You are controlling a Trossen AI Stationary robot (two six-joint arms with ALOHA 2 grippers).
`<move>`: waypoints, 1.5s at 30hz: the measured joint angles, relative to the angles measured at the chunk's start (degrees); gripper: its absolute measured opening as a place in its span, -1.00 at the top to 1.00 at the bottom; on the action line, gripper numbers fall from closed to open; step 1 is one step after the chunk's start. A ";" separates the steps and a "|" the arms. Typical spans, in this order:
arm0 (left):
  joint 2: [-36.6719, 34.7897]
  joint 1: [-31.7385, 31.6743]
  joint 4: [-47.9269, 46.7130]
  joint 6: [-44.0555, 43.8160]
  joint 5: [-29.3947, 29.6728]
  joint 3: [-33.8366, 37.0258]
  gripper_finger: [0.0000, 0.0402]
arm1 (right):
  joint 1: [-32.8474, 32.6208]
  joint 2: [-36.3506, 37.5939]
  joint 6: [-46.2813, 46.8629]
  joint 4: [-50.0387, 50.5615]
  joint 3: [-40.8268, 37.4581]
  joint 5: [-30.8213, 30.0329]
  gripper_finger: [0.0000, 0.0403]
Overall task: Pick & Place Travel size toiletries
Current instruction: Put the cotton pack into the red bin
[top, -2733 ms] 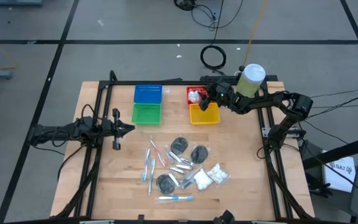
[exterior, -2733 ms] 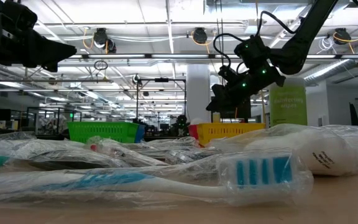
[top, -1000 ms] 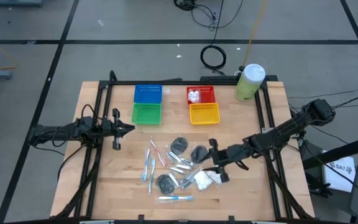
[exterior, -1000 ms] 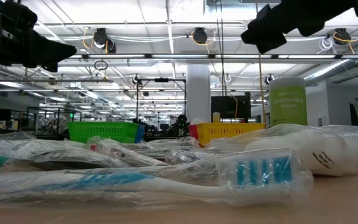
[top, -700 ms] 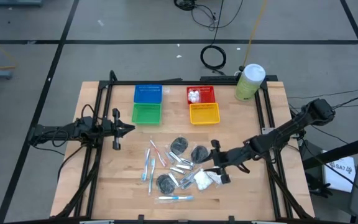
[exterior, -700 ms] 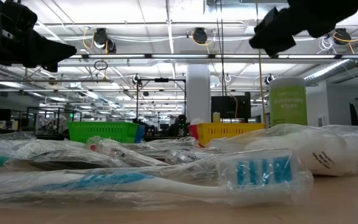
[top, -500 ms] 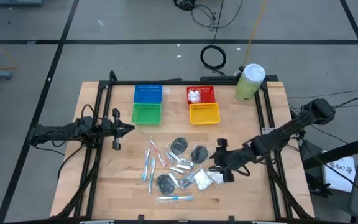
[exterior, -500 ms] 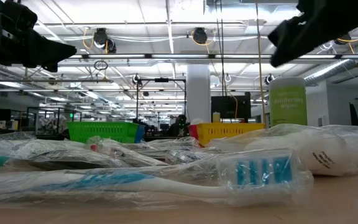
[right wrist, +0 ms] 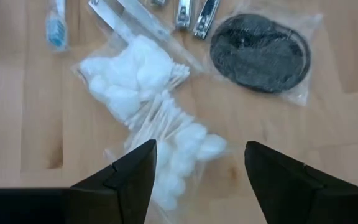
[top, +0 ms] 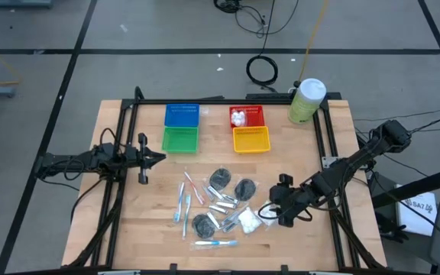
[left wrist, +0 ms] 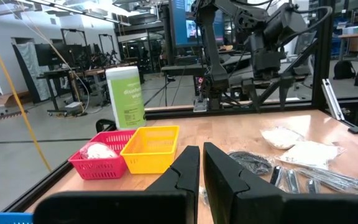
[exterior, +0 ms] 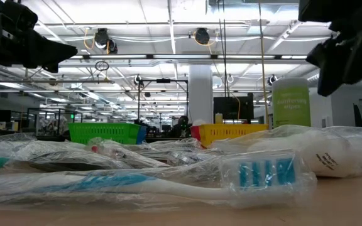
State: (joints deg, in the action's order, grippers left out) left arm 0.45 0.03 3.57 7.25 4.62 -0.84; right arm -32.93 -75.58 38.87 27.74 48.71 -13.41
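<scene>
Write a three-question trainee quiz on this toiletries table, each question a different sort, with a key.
1. True or false: the left gripper holds a toothbrush.
2. Which basket already holds a white packet? A) blue B) green C) red basket D) yellow
3. Fill in: the right gripper hovers, fingers apart, over a white ____ packet.

Key: 1 false, it is shut on nothing beside the green basket; 2 C; 3 cotton, a packet of balls and swabs.
</scene>
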 joint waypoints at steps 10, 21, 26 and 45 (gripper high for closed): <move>0.02 -0.01 -0.01 0.00 -0.01 0.00 0.88 | -0.93 -4.63 0.77 -7.90 -3.04 0.50 -0.17; 0.02 -0.01 -0.01 0.00 0.00 0.00 0.88 | -0.93 -12.34 0.67 -11.27 -3.04 6.02 -0.17; 0.02 0.00 0.00 0.00 0.00 0.00 0.88 | -0.31 -12.11 -1.77 -8.59 -3.04 4.50 -0.17; 0.02 -0.02 0.00 0.00 0.00 0.00 0.88 | 8.65 -11.95 -15.48 0.34 -2.95 -3.22 -0.17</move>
State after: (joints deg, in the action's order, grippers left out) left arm 0.47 0.01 3.57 7.25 4.62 -0.84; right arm -24.29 -87.53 23.39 28.08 45.76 -16.63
